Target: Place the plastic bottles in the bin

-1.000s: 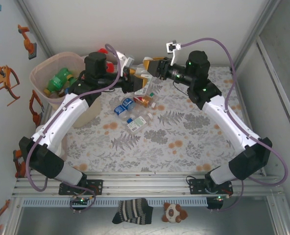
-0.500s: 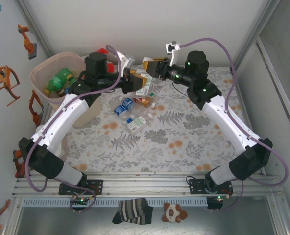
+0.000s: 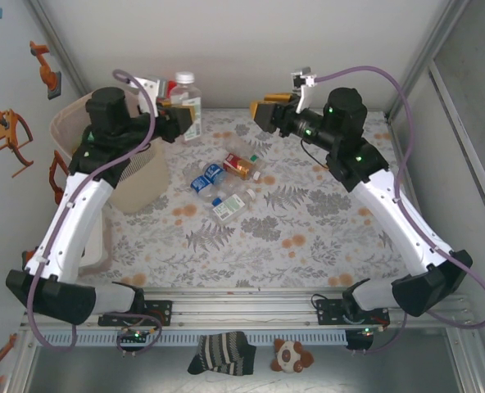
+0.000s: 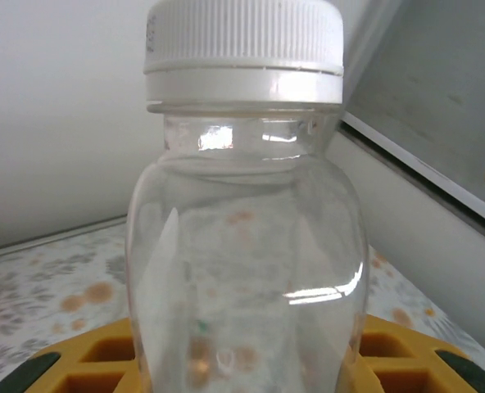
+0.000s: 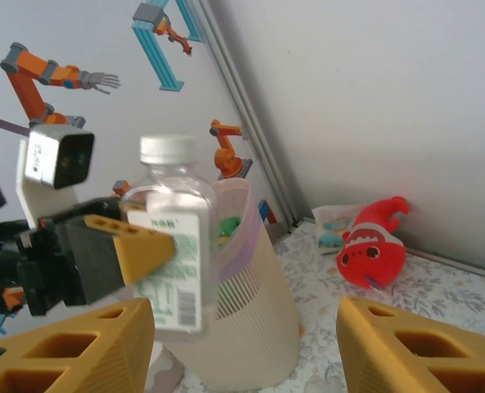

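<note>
At upper left the left gripper (image 3: 183, 121) clasps a white-capped clear bottle (image 3: 187, 97) beside the pink bin (image 3: 140, 184). The right gripper (image 3: 265, 112) gapes empty. Other bottles (image 3: 233, 205) litter the flowered tabletop (image 3: 308, 221), between white walls.

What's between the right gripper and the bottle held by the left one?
Nothing. In the top view the tabletop between the right gripper and the bottle in the left gripper is bare.

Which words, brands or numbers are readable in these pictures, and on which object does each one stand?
None is readable.
Label on the clear bottle: green print, too blurred.
Labels on the bottles lying on the table: too small.
</note>
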